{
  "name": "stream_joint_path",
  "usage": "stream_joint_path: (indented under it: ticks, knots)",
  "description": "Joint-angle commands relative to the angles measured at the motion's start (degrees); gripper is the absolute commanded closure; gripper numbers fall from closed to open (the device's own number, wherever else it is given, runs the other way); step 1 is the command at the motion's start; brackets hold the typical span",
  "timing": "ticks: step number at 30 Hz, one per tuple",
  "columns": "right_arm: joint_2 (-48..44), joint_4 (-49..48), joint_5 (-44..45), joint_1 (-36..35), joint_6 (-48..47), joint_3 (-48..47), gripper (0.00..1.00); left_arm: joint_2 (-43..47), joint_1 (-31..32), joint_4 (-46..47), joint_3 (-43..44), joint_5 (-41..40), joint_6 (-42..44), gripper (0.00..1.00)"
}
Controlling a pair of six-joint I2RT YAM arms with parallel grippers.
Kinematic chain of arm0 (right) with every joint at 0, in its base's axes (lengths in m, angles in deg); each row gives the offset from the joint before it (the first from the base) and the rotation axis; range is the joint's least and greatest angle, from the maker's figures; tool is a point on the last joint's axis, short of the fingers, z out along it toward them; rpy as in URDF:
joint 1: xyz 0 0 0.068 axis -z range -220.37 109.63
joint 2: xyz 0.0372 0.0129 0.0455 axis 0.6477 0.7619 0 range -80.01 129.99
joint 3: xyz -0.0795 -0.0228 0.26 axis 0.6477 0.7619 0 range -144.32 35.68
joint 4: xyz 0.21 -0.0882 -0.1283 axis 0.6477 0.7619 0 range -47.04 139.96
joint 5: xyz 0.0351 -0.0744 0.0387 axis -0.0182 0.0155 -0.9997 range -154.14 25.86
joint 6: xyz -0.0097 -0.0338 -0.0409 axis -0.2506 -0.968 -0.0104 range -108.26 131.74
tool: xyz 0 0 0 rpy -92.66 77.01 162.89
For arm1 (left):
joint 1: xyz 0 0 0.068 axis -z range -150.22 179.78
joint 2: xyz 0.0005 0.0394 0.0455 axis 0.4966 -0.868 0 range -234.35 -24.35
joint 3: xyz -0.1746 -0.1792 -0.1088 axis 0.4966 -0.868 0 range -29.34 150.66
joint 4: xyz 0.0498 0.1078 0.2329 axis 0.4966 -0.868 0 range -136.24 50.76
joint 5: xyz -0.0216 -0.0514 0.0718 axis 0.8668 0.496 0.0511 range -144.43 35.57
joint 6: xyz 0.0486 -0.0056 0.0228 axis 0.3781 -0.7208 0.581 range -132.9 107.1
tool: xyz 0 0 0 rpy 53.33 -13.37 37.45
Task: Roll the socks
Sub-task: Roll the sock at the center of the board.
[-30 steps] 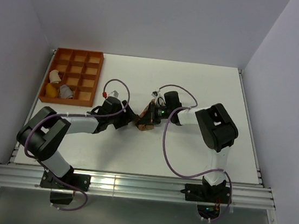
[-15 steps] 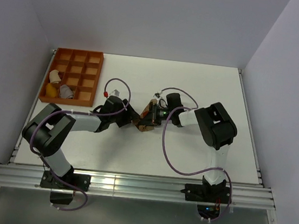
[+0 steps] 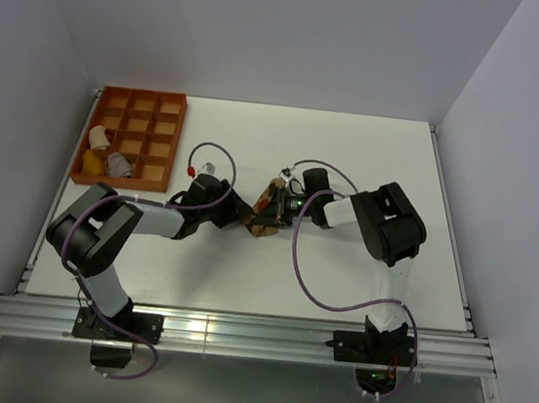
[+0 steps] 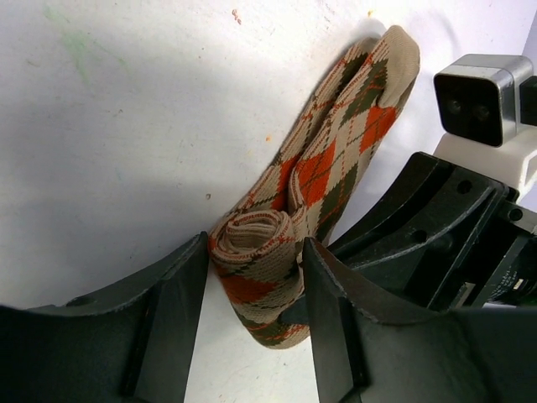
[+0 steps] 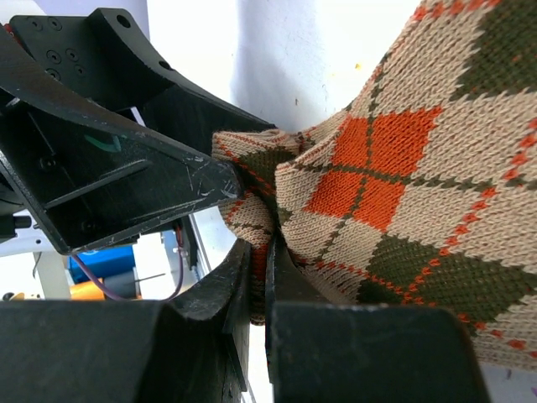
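Left wrist view: half-rolled tan argyle sock (image 4: pixel 329 166), roll clasped in left end effector (image 4: pixel 256 250); right end effector (image 5: pixel 257 253) pinches it.

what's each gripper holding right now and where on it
Both hold the argyle sock: the right gripper pinches a fold beside the roll, the left gripper clasps the rolled end.

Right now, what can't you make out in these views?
Second sock: top view too small; both wrist views show only the argyle sock.
Left gripper: left wrist view shows fingers flanking the roll; squeezing or merely touching, unclear.
Right gripper: pinched fabric's depth hidden behind its own fingers, right wrist view.
Tray contents: too small in top view.
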Motion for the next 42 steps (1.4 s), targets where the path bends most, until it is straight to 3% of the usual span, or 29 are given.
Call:
stream_joint_path:
  ticks: [1, 4, 11, 14, 22, 27, 36, 42]
  knots:
    - [3.73, 8.35, 5.46, 0.91, -2.65, 1.93, 0.99, -1.62, 0.29, -1.61, -0.99, -0.34, 0.17, 0.46]
    - [4.43, 8.36, 5.55, 1.26, -2.3, 1.92, 0.99, -2.15, 0.29, -1.6, -0.73, 0.36, 0.26, 0.49]
    - [3.38, 8.27, 5.99, 1.44, -3.26, 1.93, 0.96, -2.59, 0.29, -4.24, 0.93, 1.32, 1.49, 0.88]
    - [1.1, 10.02, 7.65, 1.44, -5.54, 1.84, 0.93, -1.98, 0.38, -9.41, 3.91, 0.1, 3.68, 1.0]
    - [-10.83, 14.33, 16.87, -0.4, -14.24, 3.06, 0.59, 0.13, 2.31, -22.34, 13.31, -7.98, 10.88, 1.0]
    - [-21.11, 15.48, 28.91, -4.44, -21.27, 6.66, 0.48, -1.09, 3.98, -30.42, 17.89, -10.1, 13.7, 1.0]
    - [-32.38, 9.95, 48.85, -12.53, -30.68, 14.31, 0.41, -6.1, 5.83, -37.72, 24.4, -11.33, 16.43, 1.0]
    - [-33.27, 4.94, 58.19, -21.67, -36.66, 16.07, 0.41, -8.56, 5.83, -40.71, 27.39, -10.45, 17.49, 1.0]
